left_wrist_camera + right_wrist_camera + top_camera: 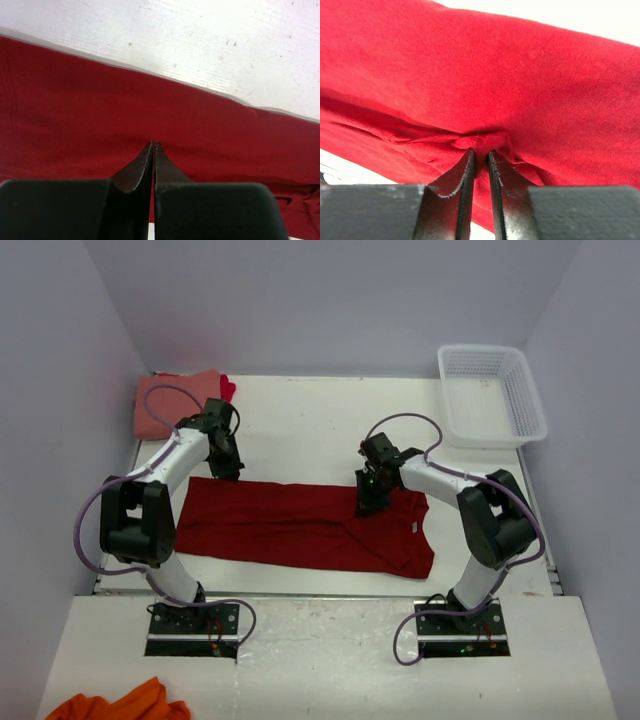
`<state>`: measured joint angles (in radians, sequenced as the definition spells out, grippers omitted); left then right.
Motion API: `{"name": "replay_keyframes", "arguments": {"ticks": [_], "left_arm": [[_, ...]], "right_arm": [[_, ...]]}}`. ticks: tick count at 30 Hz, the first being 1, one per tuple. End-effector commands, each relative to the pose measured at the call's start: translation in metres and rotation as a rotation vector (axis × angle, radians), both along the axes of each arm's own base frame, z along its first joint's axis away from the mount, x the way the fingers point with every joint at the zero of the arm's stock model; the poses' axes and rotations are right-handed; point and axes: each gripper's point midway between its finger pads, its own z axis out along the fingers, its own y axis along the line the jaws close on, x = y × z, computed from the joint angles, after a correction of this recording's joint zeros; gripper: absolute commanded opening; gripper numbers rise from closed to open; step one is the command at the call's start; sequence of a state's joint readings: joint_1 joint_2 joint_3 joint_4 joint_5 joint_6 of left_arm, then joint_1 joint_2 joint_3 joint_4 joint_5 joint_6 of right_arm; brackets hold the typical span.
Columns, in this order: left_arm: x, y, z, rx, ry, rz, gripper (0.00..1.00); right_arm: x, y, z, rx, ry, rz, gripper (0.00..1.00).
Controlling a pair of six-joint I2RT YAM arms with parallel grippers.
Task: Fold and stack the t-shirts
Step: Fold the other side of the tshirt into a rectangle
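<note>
1. Dark red t-shirt (290, 525): flat across the middle of the table (300, 420); doubled into a long band running left to right; small white neck label (413, 529) near the right end.
2. Salmon-pink t-shirt (172, 405): folded, at the far left corner; brighter red t-shirt (229, 388) peeping out just beside it on the right; both well apart from the band's right end.
3. Left gripper (226, 462): at the far left edge of the band; fingers (137, 170) pressed together, tips over red cloth; no cloth seen between them; hold on a thin layer impossible to confirm.
4. Right gripper (368, 498): well in from the far edge of the band, right of centre; fingers (462, 170) nipping a small tuck (479, 141) of the dark red cloth.
5. Step in hand, as judged: a further fold of the band; stacking with the far-left pile not yet done.
6. Handling notes: confirm a real hold on the left before lifting, to avoid a lopsided rise; raise both sides level and together; keep the cloth lightly taut between the arms; lay the far edge square to the near edge; release only with the cloth resting flat; beware of a shallow pinch slipping, or taking the top layer alone.
7. Other items: white mesh basket (494, 442) at the far right corner; orange cloth (120, 705) at near left, nearer than the arm bases.
</note>
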<state>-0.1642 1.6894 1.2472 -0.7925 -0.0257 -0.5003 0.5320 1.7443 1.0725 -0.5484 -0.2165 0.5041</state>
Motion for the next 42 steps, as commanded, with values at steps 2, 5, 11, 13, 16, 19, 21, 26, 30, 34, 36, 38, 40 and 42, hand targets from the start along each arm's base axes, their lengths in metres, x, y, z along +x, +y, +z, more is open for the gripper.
{"name": "replay_keyframes", "arguments": {"ticks": [2,5,11,13,16,19,21,26,30,34,36,38,40,42], "left_arm": [[0.004,-0.004,0.012,-0.018,-0.051,-0.036,0.0],[0.003,-0.004,0.011,-0.017,-0.051,-0.039,0.0],[0.0,-0.003,0.008,-0.015,-0.047,-0.039,0.0],[-0.001,-0.003,0.006,-0.015,-0.04,-0.039,0.0],[-0.005,-0.002,0.0,-0.014,-0.025,-0.036,0.0],[-0.005,-0.003,-0.002,-0.012,-0.027,-0.039,0.0],[-0.005,-0.002,-0.004,-0.013,-0.022,-0.039,0.0],[-0.004,-0.001,-0.008,-0.004,-0.012,-0.045,0.0],[-0.001,-0.003,-0.01,-0.01,-0.015,-0.042,0.0],[-0.004,-0.01,-0.014,-0.05,-0.001,-0.047,0.0],[-0.005,-0.013,-0.015,-0.061,0.001,-0.049,0.0],[-0.006,-0.014,-0.014,-0.069,-0.001,-0.056,0.0],[-0.009,-0.011,-0.012,-0.053,0.001,-0.057,0.0],[-0.011,-0.006,-0.01,-0.03,-0.001,-0.059,0.0]], "right_arm": [[0.014,0.005,0.023,0.003,-0.073,-0.001,0.17],[0.015,0.004,0.027,0.003,-0.081,0.001,0.15],[0.011,0.007,0.031,0.009,-0.083,0.014,0.05],[0.007,0.008,0.033,-0.002,-0.087,0.025,0.06],[-0.008,0.018,0.042,0.001,-0.099,0.055,0.1],[-0.039,0.033,0.047,0.003,-0.096,0.116,0.26],[-0.072,0.044,0.055,0.014,-0.098,0.161,0.36],[-0.161,0.075,0.074,0.169,-0.059,0.231,0.42],[-0.153,0.045,0.081,0.056,-0.141,0.174,0.44],[-0.135,0.027,0.075,-0.021,-0.191,0.148,0.47],[-0.113,0.022,0.071,-0.061,-0.209,0.115,0.47],[-0.09,0.021,0.062,-0.116,-0.221,0.121,0.34],[-0.065,0.014,0.053,-0.176,-0.24,0.102,0.07],[-0.054,0.015,0.05,-0.178,-0.24,0.104,0.02]]}}
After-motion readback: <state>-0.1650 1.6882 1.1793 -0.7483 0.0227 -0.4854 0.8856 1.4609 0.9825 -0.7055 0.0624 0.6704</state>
